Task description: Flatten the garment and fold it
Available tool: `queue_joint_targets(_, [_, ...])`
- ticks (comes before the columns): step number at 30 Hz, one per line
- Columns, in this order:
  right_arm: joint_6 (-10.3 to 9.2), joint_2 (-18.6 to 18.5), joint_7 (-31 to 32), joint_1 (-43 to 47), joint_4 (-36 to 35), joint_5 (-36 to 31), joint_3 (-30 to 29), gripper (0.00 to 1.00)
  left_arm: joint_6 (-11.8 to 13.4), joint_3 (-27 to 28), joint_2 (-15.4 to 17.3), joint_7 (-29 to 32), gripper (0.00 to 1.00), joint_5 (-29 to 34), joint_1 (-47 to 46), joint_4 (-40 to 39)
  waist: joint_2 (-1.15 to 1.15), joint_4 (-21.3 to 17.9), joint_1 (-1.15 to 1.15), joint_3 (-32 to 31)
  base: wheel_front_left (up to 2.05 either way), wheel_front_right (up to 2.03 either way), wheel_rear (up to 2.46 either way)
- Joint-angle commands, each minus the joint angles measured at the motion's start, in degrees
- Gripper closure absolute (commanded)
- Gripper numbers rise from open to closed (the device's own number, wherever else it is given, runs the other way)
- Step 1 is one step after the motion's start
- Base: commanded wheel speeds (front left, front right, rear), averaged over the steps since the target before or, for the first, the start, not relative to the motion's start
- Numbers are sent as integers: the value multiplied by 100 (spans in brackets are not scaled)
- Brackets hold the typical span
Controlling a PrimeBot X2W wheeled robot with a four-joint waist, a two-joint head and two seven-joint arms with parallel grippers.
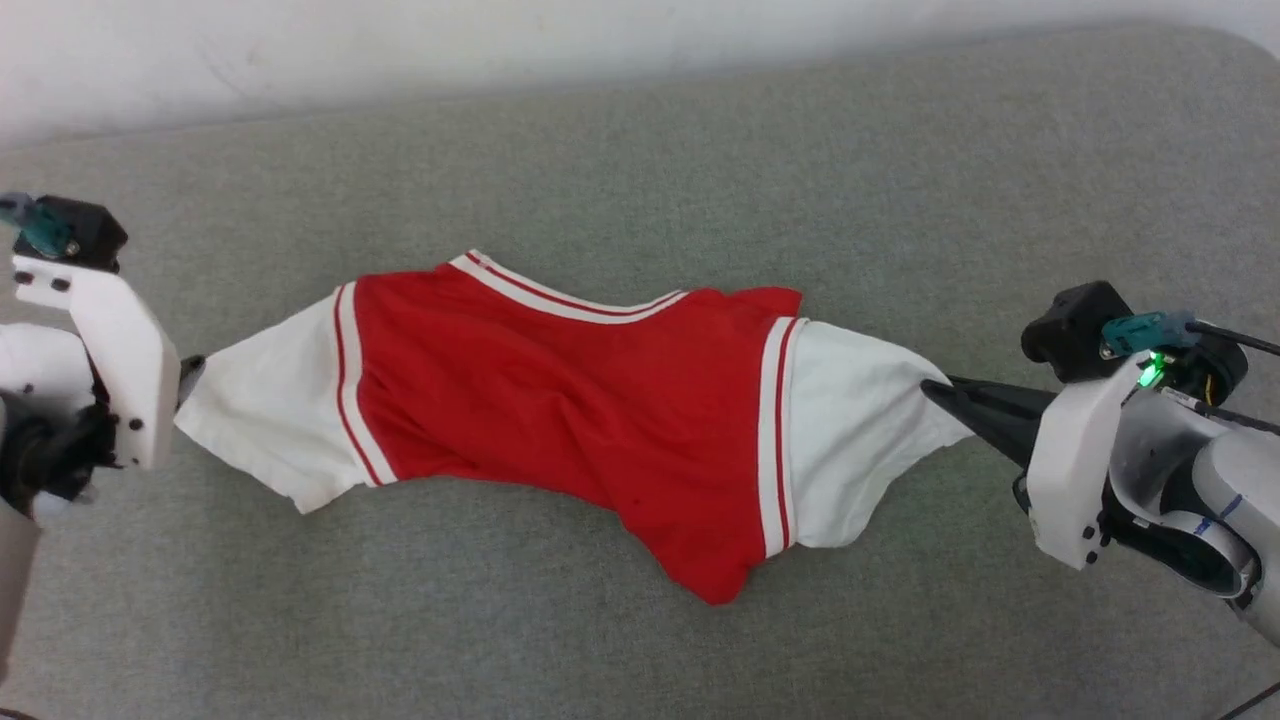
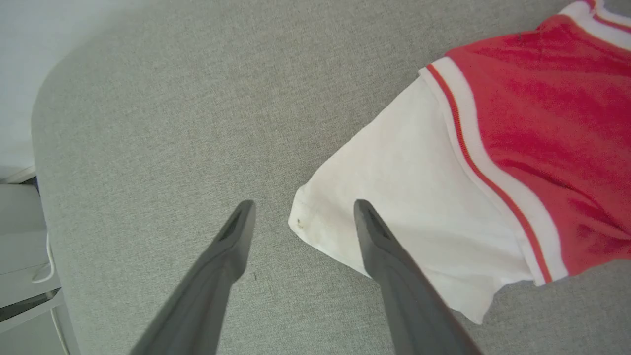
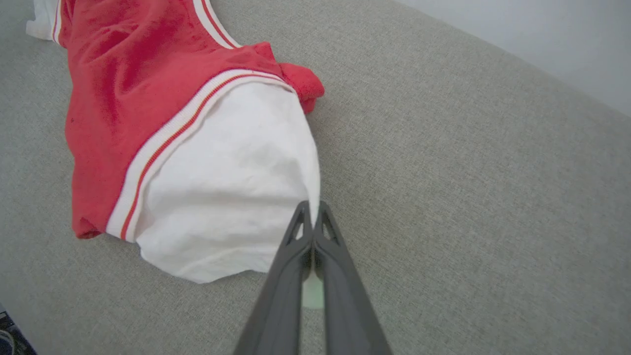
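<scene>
Right end effector [image 3: 311, 204] pinches the garment [image 1: 580, 400], long axis running left-right.

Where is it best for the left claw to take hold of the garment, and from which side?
Probably the garment at its white sleeve, by the cuff corner, coming from the sleeve's outer end. That corner lies flat and points between the fingers of the open left claw.

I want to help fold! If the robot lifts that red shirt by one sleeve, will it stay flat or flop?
Probably flop: the garment lies wrinkled and bunched. It seems thin and light: the right gripper pinches its sleeve with jaws nearly shut.
</scene>
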Motion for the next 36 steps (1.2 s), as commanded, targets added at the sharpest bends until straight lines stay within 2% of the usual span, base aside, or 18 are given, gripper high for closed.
queue_joint_targets(1, [-4,47,27,53,-31,-69,-64,100,-37,-70,96,250,0,-163,-172,53,-1,-168,-1,234,0,0,0])
queue_joint_targets(4, [-4,101,74,26,-83,-156,-133,100,-37,-192,235,842,0,-425,-422,196,-1,-269,-1,394,0,0,0])
queue_joint_targets(9, [-4,223,105,-47,-138,-284,-196,100,-38,-497,419,1475,0,-427,-652,450,-1,-444,-1,635,0,0,0])
queue_joint_targets(12, [-4,311,110,-85,-148,-336,-201,100,-38,-624,510,1553,0,-355,-687,613,-1,-538,-1,754,0,0,0])
queue_joint_targets(17, [-4,402,85,-103,-95,-365,-188,100,-38,-867,447,1504,0,-405,-602,815,-1,-585,-1,819,0,0,0])
queue_joint_targets(18, [-4,404,80,-104,-78,-367,-191,100,-38,-941,427,1530,71,-452,-583,840,-1,-572,-1,810,0,0,0])
queue_joint_targets(19, [-4,406,73,-106,-67,-370,-191,100,-38,-1005,408,1545,100,-518,-575,854,-1,-560,-1,787,0,0,0])
queue_joint_targets(28, [-4,383,-227,-54,9,-441,-285,100,-38,-1535,758,753,100,-850,-640,617,-1,-298,-1,276,0,0,0])
queue_joint_targets(36, [-4,314,-762,-62,65,-644,-674,100,-38,-1801,973,-636,100,-1040,-967,240,-1,-32,-1,-282,0,0,0])
